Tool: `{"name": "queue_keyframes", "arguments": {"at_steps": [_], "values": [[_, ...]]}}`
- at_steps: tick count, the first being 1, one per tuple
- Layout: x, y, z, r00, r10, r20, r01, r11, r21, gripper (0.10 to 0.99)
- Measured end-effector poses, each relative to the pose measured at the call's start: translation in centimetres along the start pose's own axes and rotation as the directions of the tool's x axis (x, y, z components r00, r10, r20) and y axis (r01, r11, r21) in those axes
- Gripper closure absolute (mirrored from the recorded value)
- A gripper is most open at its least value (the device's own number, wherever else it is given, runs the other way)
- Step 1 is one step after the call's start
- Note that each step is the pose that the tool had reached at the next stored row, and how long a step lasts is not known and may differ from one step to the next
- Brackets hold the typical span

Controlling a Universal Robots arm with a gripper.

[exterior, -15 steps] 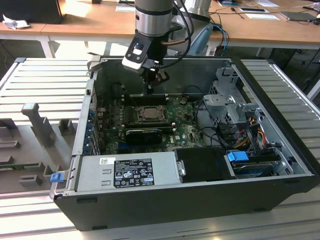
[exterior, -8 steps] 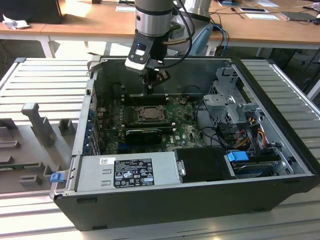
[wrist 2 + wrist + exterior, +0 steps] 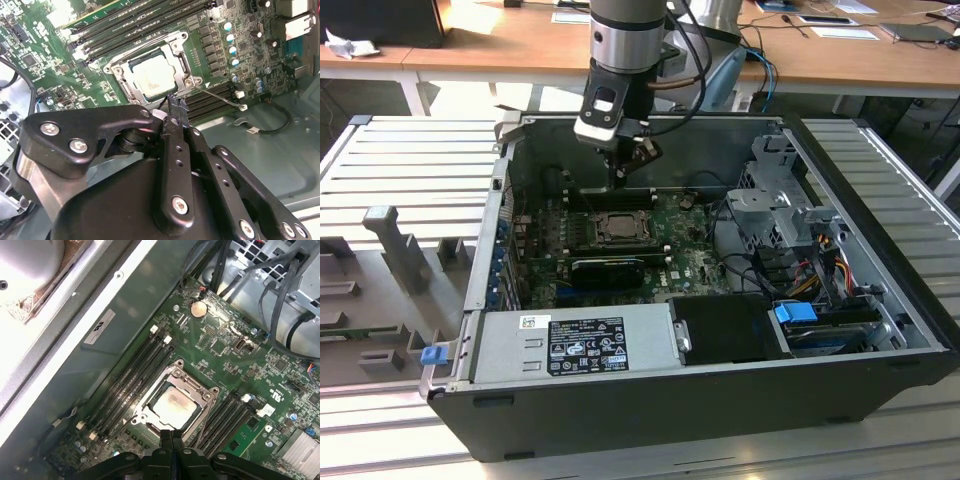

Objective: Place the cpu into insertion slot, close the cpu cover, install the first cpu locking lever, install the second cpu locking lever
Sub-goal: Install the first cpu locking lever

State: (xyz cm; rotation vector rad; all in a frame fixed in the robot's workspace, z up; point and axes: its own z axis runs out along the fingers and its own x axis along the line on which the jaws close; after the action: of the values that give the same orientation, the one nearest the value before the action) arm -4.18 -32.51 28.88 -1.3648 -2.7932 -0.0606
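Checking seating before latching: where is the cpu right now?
In the first wrist view the cpu lies flat on the green motherboard, framed by the cpu cover, between two banks of memory slots, just beyond the gripper.

I read the cpu (image 3: 172,402) top as dull silver-grey metal, smudged in the middle. Around it, the cpu cover (image 3: 207,397) is smooth grey metal with a faint sheen. The motherboard (image 3: 225,352) under the cpu looks glossy green. My gripper (image 3: 176,104) is matt black with bright metal screws (image 3: 180,204).
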Motion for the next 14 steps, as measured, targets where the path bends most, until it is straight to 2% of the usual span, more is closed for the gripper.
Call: {"name": "queue_keyframes", "arguments": {"at_steps": [14], "values": [[0.0,0.0,0.0,0.9954,-0.096,-0.0022,0.096,0.9954,0.004,0.98]]}}
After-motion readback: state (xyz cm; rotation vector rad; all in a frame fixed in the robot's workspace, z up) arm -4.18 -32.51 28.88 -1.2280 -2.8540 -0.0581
